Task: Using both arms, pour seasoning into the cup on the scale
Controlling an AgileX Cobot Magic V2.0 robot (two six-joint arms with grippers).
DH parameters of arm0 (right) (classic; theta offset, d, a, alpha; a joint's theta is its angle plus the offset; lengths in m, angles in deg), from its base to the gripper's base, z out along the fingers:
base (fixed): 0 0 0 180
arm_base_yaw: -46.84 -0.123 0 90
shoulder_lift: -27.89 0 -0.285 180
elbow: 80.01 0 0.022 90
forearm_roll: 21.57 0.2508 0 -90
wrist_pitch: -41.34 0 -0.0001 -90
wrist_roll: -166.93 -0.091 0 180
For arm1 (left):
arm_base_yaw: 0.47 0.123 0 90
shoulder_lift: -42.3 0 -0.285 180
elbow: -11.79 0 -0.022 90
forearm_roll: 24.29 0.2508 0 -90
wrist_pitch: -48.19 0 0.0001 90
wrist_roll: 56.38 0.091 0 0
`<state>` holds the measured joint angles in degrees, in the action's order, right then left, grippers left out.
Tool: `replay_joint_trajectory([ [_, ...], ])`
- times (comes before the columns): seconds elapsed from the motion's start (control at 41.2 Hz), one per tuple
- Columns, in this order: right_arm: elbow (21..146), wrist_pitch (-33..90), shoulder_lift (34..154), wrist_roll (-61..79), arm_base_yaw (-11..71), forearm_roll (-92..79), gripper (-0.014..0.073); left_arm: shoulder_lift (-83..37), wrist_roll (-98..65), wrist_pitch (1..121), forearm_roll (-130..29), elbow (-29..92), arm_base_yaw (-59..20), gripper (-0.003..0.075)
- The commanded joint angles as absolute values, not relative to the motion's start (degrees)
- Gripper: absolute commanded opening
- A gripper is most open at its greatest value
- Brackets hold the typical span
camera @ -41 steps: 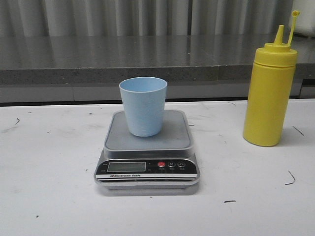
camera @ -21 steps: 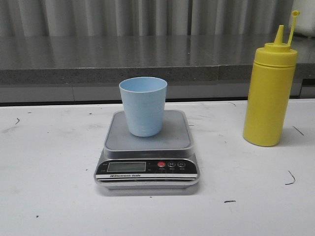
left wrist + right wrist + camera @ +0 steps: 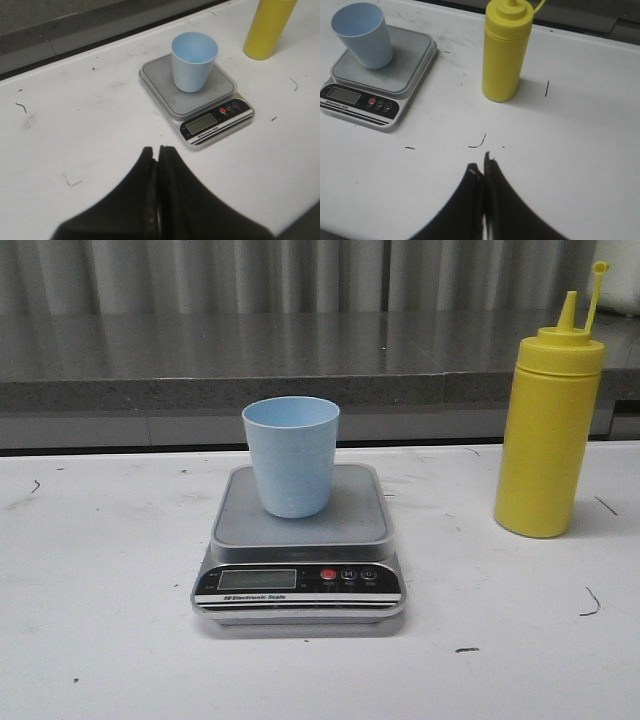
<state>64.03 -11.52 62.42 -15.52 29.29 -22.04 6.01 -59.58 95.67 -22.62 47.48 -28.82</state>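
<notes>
The pale blue cup (image 3: 291, 455) stands upright on the steel platform of the silver-grey scale (image 3: 300, 550) at the table's middle. The tall yellow seasoning bottle (image 3: 548, 425) stands upright to the right, its nozzle uncovered and its cap strap sticking up. Neither gripper shows in the front view. My left gripper (image 3: 157, 150) is shut and empty, above bare table short of the scale (image 3: 210, 107) and cup (image 3: 193, 61). My right gripper (image 3: 481, 167) is shut and empty, above bare table short of the bottle (image 3: 504, 55); the cup (image 3: 364, 35) and scale (image 3: 395, 85) lie to its side.
A white table (image 3: 100, 640) with small dark scuff marks carries everything. A grey stone ledge (image 3: 200, 360) runs along the back, with a corrugated metal wall behind it.
</notes>
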Motion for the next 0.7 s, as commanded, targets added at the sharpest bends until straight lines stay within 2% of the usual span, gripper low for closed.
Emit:
replay_joint_trajectory([
  [0.0, 65.9, -8.0, 62.8, -14.9, 29.3, -22.0, -0.0069, 9.4, -60.1, 87.0, -21.6, 49.5, -25.5, -0.0020],
  [0.412, 65.9, -8.0, 62.8, -14.9, 29.3, -22.0, -0.0069, 32.0, -60.1, 52.4, -27.3, 83.4, -0.6, -0.0020],
  [0.606, 65.9, -8.1, 62.8, -14.9, 29.3, -22.0, -0.0069, 35.8, -60.1, 44.4, -27.7, 90.7, 0.9, -0.0020],
  [0.679, 65.9, -8.3, 62.9, -14.9, 29.3, -22.0, -0.0069, 35.8, -60.1, 44.8, -27.7, 90.6, 0.4, -0.0020],
])
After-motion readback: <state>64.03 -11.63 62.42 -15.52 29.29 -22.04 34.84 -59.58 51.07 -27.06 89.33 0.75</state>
